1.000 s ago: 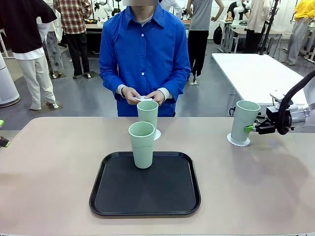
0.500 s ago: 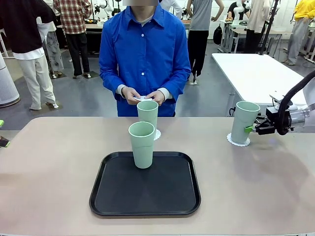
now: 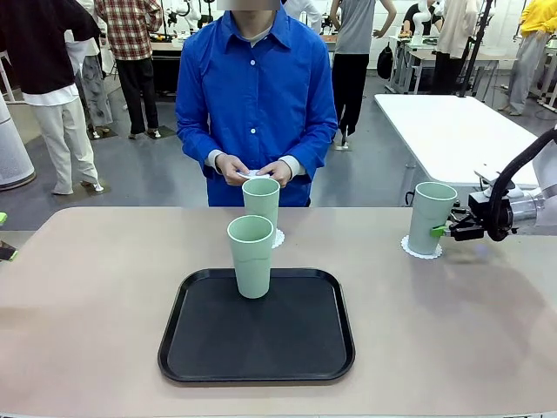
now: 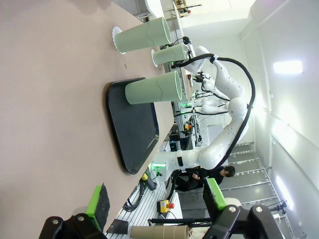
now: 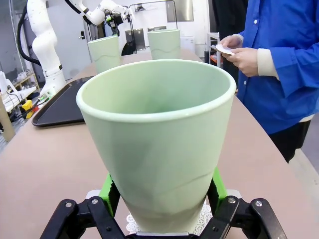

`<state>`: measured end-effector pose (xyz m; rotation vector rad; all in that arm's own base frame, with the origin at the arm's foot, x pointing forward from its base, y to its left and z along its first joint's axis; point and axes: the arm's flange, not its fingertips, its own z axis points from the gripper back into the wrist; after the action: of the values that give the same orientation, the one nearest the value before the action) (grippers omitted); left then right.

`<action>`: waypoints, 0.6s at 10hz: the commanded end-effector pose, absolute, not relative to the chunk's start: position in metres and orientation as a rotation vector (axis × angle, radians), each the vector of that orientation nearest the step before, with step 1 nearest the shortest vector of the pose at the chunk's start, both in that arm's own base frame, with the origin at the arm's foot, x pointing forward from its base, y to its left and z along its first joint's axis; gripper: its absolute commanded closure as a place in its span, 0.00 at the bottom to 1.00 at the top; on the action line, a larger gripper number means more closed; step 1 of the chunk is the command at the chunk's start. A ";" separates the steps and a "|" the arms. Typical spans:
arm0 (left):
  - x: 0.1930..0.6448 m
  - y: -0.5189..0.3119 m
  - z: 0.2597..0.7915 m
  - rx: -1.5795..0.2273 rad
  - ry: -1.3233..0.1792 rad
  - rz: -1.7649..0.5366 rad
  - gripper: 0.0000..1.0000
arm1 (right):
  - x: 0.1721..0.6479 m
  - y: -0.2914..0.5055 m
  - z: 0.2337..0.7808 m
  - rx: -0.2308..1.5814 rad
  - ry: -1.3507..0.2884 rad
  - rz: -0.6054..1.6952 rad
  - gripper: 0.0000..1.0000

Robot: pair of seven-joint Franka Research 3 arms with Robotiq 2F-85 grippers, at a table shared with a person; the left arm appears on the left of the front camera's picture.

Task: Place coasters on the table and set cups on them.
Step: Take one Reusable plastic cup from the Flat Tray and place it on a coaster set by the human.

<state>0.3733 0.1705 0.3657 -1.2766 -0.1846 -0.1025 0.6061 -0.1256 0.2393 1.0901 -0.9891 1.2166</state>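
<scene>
One pale green cup (image 3: 432, 218) stands on a lacy coaster (image 3: 421, 251) at the table's (image 3: 104, 296) right side. My right gripper (image 3: 442, 232) is level with its lower half. In the right wrist view the fingers flank this cup (image 5: 157, 134) with the jaws open, and the coaster's edge (image 5: 207, 219) peeks out below. A second cup (image 3: 261, 202) stands on a coaster (image 3: 277, 238) in front of the person. A third cup (image 3: 251, 257) stands on the black tray (image 3: 257, 335). The person's hands hold another coaster (image 3: 254, 174). My left gripper (image 4: 156, 199) is open and holds nothing.
The black tray lies in the middle of the table, nearer my side. A white rectangular table (image 3: 452, 131) stands beyond the right corner. The person stands at the far edge, and other people move about behind.
My right gripper has loosened its hold on the right cup. The cup stays on its coaster; nothing else has moved.
</scene>
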 end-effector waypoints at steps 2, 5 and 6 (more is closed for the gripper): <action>0.373 0.171 0.367 -1.275 -0.185 -0.097 0.00 | 0.614 -0.125 0.236 1.069 -0.943 1.236 0.00; 0.373 0.171 0.367 -1.275 -0.185 -0.097 0.00 | 0.616 -0.127 0.236 1.101 -0.931 1.241 0.00; 0.373 0.171 0.367 -1.275 -0.185 -0.097 0.00 | 0.616 -0.128 0.235 1.107 -0.929 1.236 0.00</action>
<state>0.3733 0.1705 0.3657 -1.2766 -0.1846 -0.1026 0.6072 -0.1251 0.2344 1.0851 -0.9625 1.2283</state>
